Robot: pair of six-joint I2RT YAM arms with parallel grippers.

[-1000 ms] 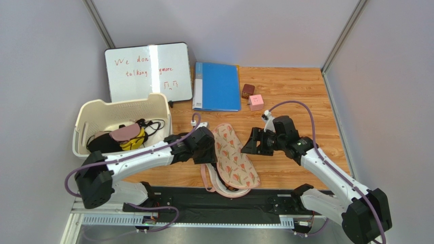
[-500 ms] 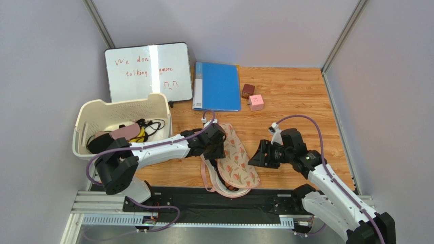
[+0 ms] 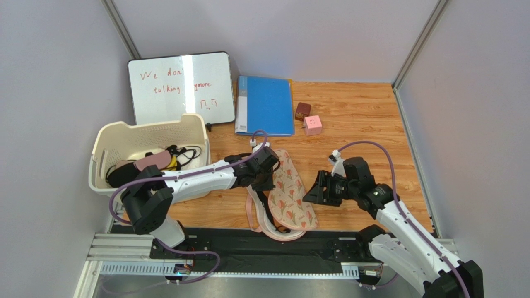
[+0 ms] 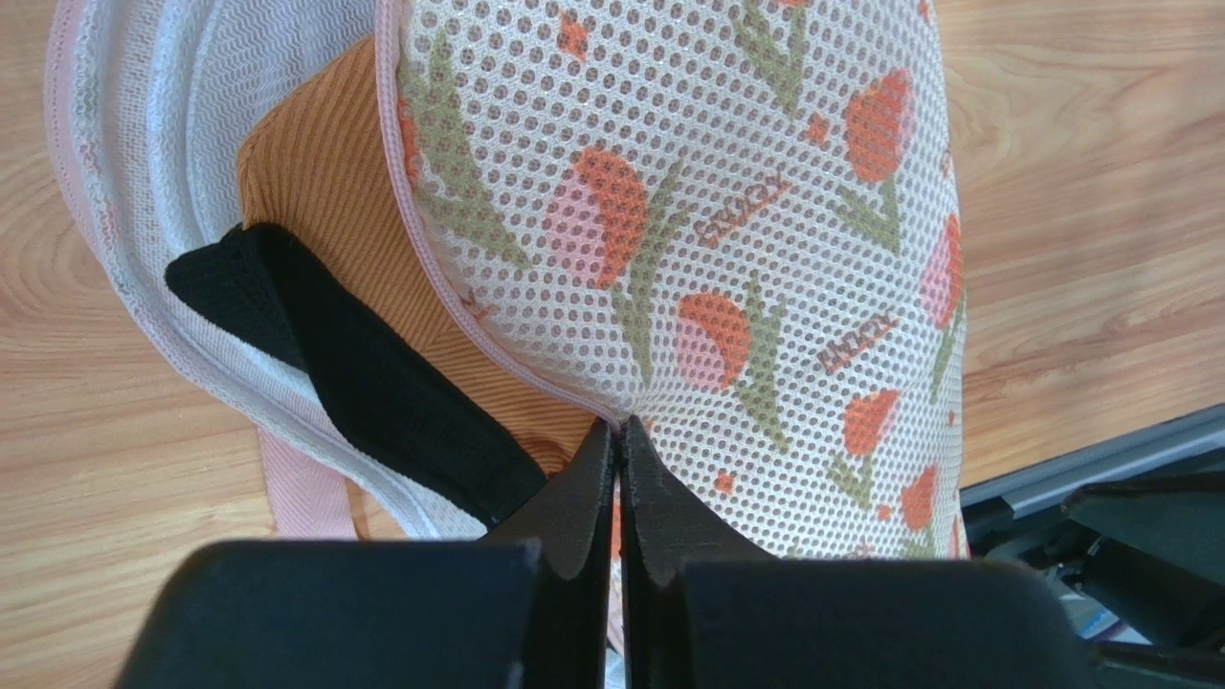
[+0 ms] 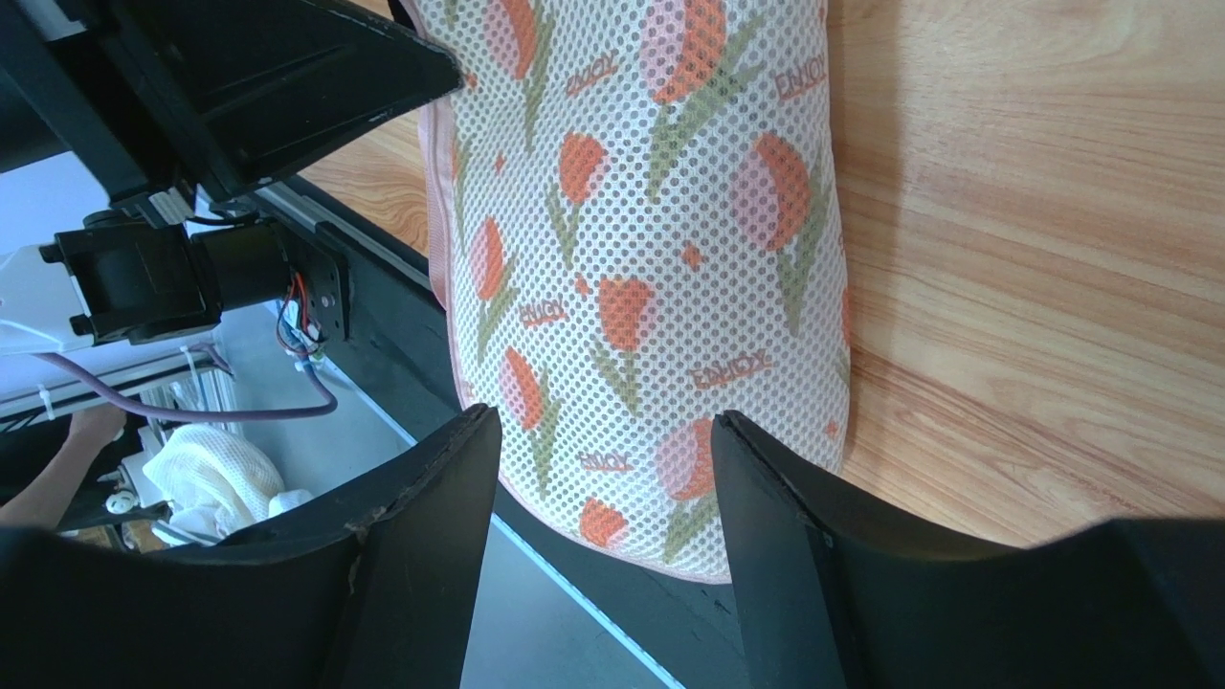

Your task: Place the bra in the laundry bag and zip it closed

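Observation:
The laundry bag [image 3: 289, 194], a flat mesh pouch with a red-and-green tulip print, lies lengthwise on the wooden table between the arms. Its upper flap [image 4: 719, 216] is lifted at the left side. Under it the orange-brown bra [image 4: 324, 158] and a black strap [image 4: 381, 395] show on the white lower half. My left gripper [image 4: 621, 425] is shut, its tips pinching the flap's pink edging. It sits at the bag's left edge [image 3: 264, 181]. My right gripper [image 5: 604, 419] is open above the bag's near end [image 5: 647, 216], just right of the bag [image 3: 313, 189].
A cream basket [image 3: 99, 144] with other garments stands at the left. A whiteboard [image 3: 180, 87], a blue folder [image 3: 264, 105], a brown cube [image 3: 303, 110] and a pink cube [image 3: 313, 124] lie at the back. The black rail [image 3: 261, 249] runs along the near edge.
My left arm swung forward and right to the bag's left edge, and its jaws closed there. My right arm drew back toward the near right.

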